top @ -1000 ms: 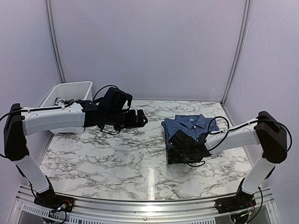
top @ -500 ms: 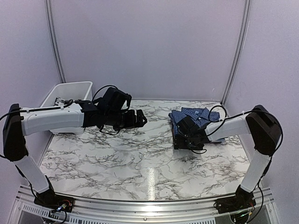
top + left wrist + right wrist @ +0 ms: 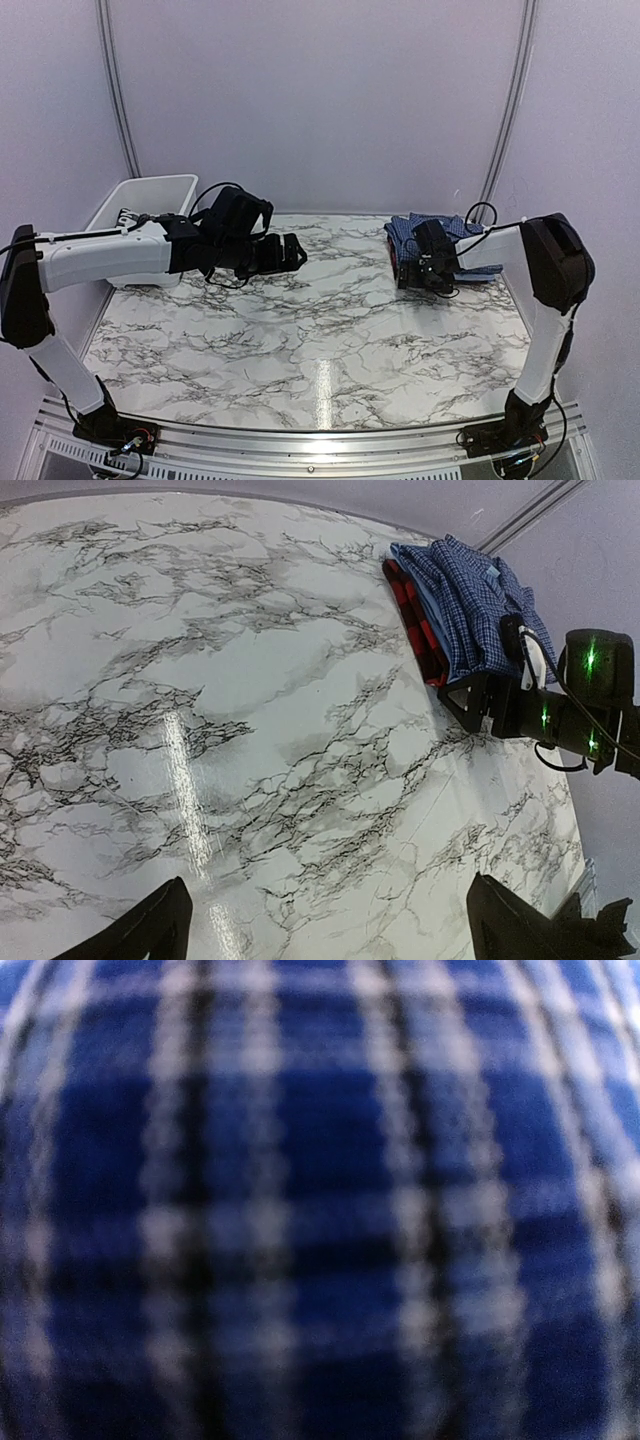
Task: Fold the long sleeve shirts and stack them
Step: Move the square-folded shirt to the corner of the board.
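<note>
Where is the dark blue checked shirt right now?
In the top view, the dark blue checked shirt lies folded at the marble table's far right corner. The left wrist view shows it atop a red checked cloth.

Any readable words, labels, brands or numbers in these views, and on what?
No text can be read.
Dark marks inside the white bin: too small to read.
Pale patch at the collar of the blue checked shirt: no lettering discernible.
</note>
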